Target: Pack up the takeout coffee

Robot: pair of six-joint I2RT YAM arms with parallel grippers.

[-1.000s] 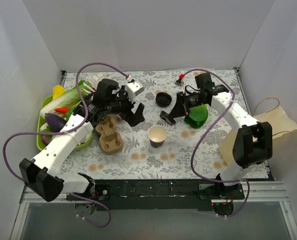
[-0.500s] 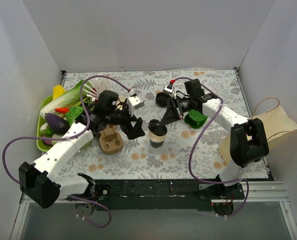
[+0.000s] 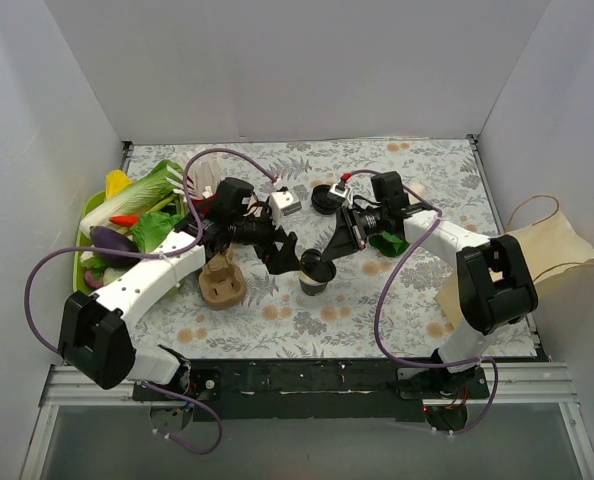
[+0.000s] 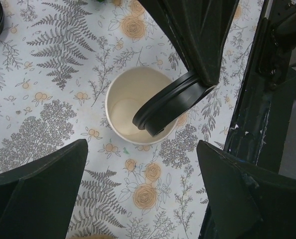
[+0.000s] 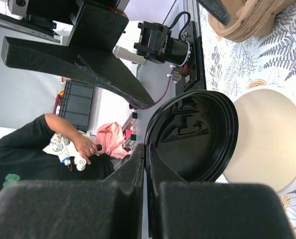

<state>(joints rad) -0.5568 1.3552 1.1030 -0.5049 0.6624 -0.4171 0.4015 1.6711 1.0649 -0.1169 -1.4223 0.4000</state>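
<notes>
the floral table (image 3: pixel 307 322) bears an open paper cup (image 3: pixel 315 284), a cup carrier (image 3: pixel 223 286), a vegetable tray (image 3: pixel 79 280) and a black lid (image 3: pixel 323 197).

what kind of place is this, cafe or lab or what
Probably a robot lab bench, not a cafe: white panels box in a floral-clothed table, the left arm and right arm are bolted at its near edge, and a green tray holds prop-like vegetables.
</notes>
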